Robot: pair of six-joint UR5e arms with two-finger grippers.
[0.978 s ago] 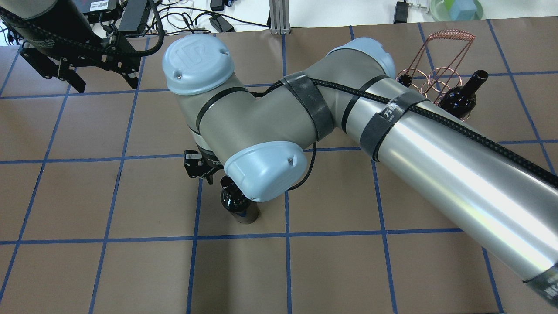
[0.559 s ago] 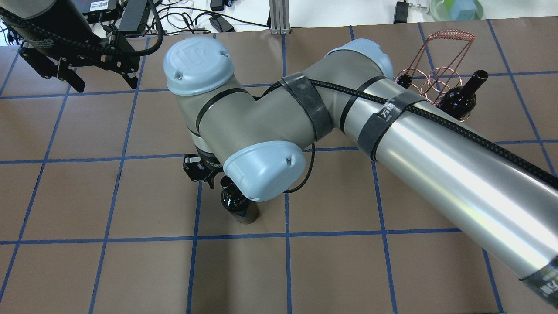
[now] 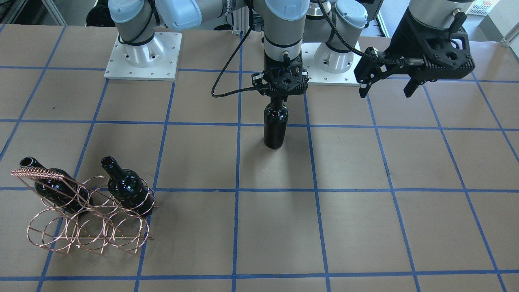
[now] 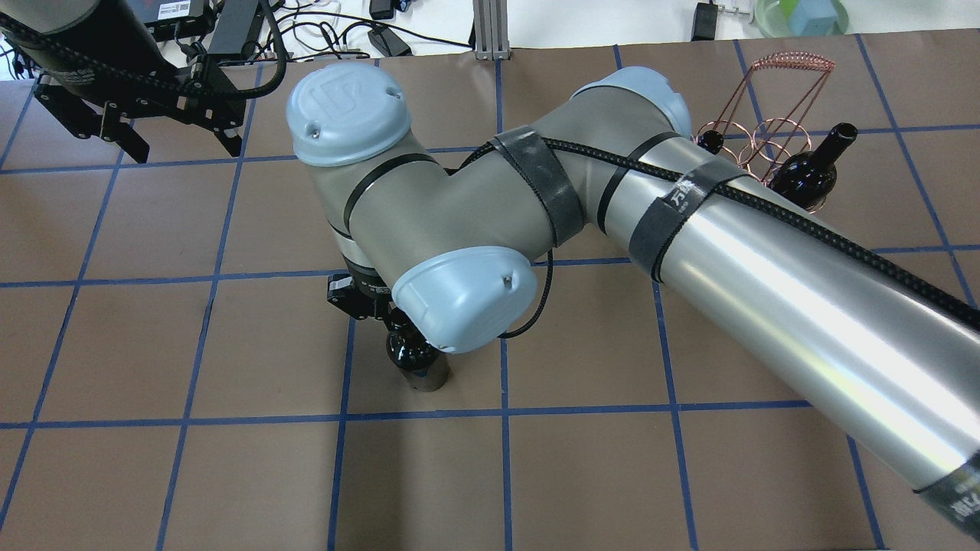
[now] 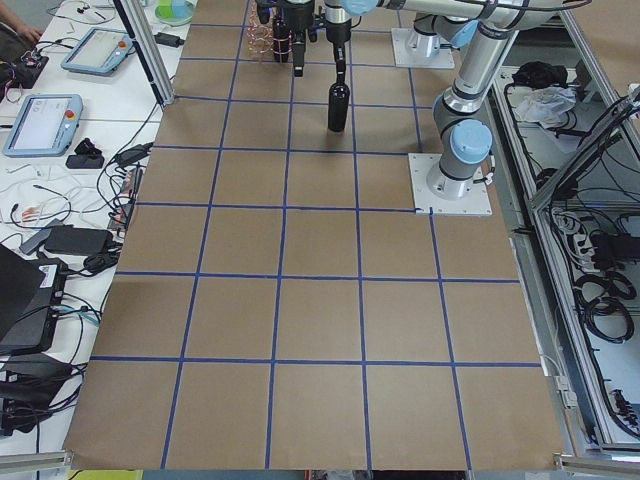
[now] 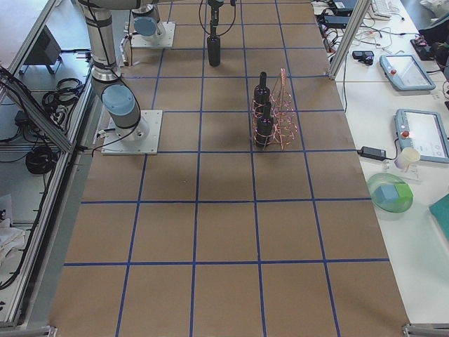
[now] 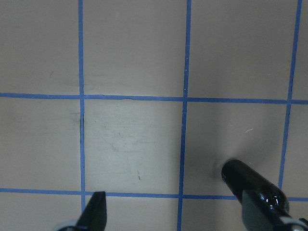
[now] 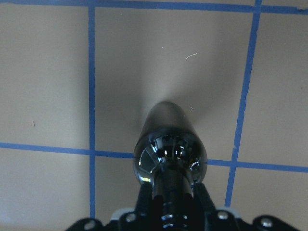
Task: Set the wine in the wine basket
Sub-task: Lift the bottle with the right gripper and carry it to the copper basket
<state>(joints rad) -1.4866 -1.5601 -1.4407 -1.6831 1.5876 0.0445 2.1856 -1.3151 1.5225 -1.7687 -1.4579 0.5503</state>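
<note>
A glossy black wine bottle [image 3: 275, 125] stands upright near the table's middle. It also shows in the overhead view [image 4: 413, 358] and the right wrist view [image 8: 169, 149]. My right gripper [image 3: 276, 99] comes straight down from above and is shut on the bottle's neck, with a finger on each side [image 8: 174, 204]. The copper wire wine basket [image 3: 40, 175] stands far off on my right side [image 4: 792, 60] and holds two look-alike bottles [image 3: 129, 190] [image 3: 56, 190], necks tilted up. My left gripper [image 3: 385, 91] is open and empty, raised over my left rear of the table [image 4: 187, 149].
The brown table cover carries a blue tape grid. The two arm bases [image 3: 142, 54] stand at the robot's edge. My right arm's long link [image 4: 804, 306] spans the table's right half. Cables and devices [image 4: 383, 38] lie beyond the far edge.
My right gripper has shifted toward the bottle and closed on its neck. The bottle has nudged slightly. The left arm has stayed in place.
</note>
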